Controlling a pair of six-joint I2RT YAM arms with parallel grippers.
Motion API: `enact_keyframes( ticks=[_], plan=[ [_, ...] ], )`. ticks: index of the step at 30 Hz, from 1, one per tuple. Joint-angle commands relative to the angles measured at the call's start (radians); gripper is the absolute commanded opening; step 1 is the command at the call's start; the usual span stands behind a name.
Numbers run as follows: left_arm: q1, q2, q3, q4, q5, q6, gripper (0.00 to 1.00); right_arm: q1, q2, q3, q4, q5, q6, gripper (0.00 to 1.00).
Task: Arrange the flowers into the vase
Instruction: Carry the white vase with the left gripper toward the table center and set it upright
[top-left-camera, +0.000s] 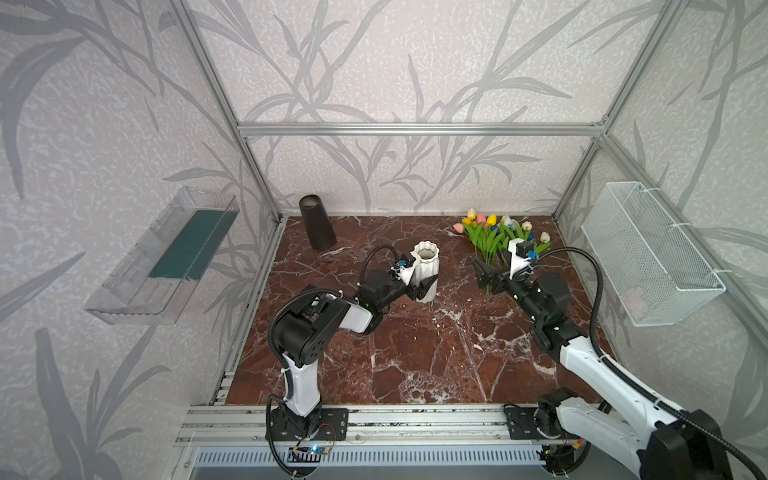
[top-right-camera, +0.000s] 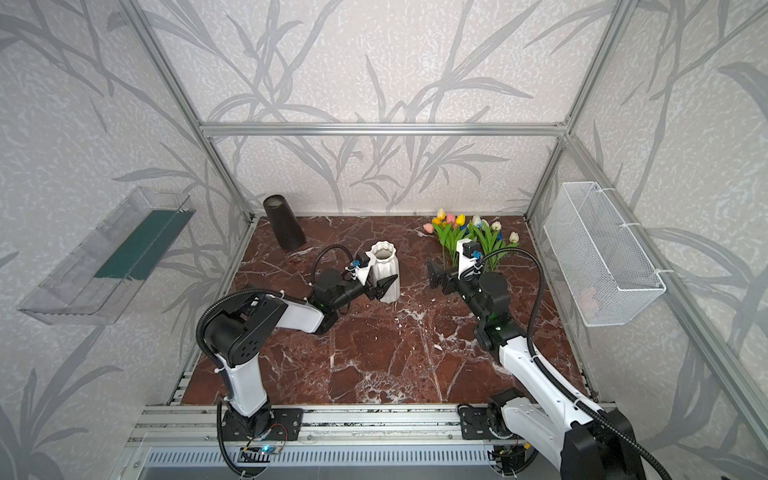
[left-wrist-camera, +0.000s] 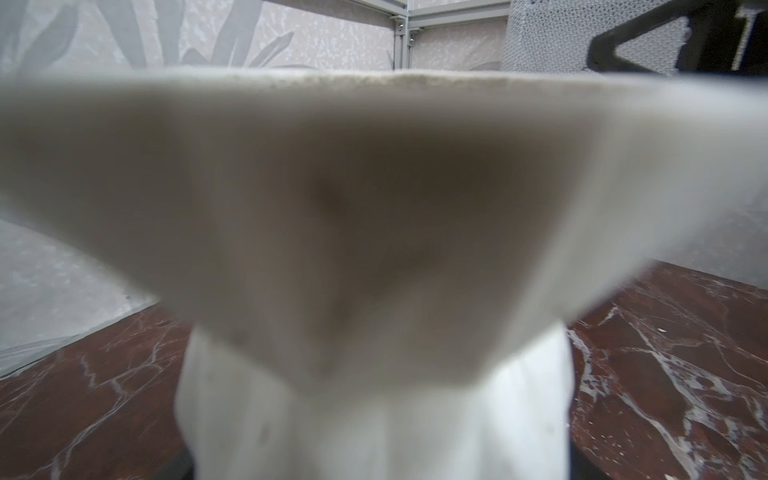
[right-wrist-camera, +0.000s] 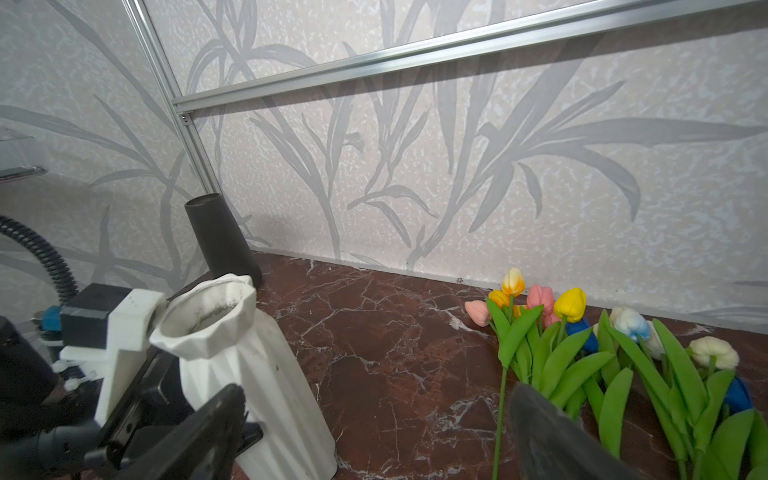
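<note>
Your left fingers (top-left-camera: 427, 284) clamp the white ribbed ceramic vase (top-left-camera: 426, 259) in a top view; right fingers (top-left-camera: 483, 272) gape over artificial tulips (top-left-camera: 492, 235) lying on the red marble tabletop (top-left-camera: 415, 353). Left wrist: blurred vase (left-wrist-camera: 374, 208) hides its fingers. Right wrist: one stem (right-wrist-camera: 500, 409) between blurred fingers (right-wrist-camera: 552, 444).

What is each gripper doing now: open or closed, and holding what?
Left gripper: closed on the white vase.
Right gripper: open, holding nothing, near the flowers.
</note>
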Motion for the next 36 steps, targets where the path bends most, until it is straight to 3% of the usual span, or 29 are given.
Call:
enact_keyframes(
  ticks=[1,6,9,10,11,12,17,23,25,28,36],
  plan=[
    [-0.009,-0.083,-0.006,0.158,0.02,0.035,0.04,-0.004,0.024,0.072,-0.089,0.039,-0.027,0.98],
    [-0.015,-0.112,-0.002,0.066,0.037,0.058,0.04,-0.014,0.059,0.115,-0.151,0.05,-0.014,0.97],
    [-0.017,-0.104,-0.005,0.071,0.022,0.069,0.15,-0.017,0.075,0.117,-0.141,0.048,-0.013,0.97],
    [-0.017,-0.104,-0.004,0.072,0.022,0.065,0.22,-0.018,0.078,0.122,-0.146,0.053,-0.008,0.97],
    [-0.016,-0.106,-0.002,0.069,0.027,0.062,0.35,-0.02,0.082,0.127,-0.153,0.054,-0.001,0.97],
    [-0.017,-0.104,0.0,0.067,0.03,0.062,0.4,-0.021,0.087,0.13,-0.153,0.05,-0.001,0.97],
    [-0.017,-0.073,-0.002,0.102,0.019,0.065,0.35,-0.023,0.092,0.134,-0.161,0.045,-0.008,0.97],
    [-0.015,-0.056,-0.024,0.157,-0.006,0.055,0.41,-0.026,0.074,0.122,-0.16,0.056,-0.028,0.97],
    [-0.013,-0.058,-0.034,0.166,-0.015,0.052,0.53,-0.028,0.069,0.113,-0.154,0.039,-0.04,0.99],
    [-0.006,-0.063,-0.042,0.156,-0.006,0.052,0.61,-0.029,0.073,0.11,-0.152,0.022,-0.048,1.0],
    [0.0,-0.091,-0.051,0.124,0.007,0.052,0.95,-0.039,0.077,0.118,-0.167,0.021,-0.047,0.99]
  ],
)
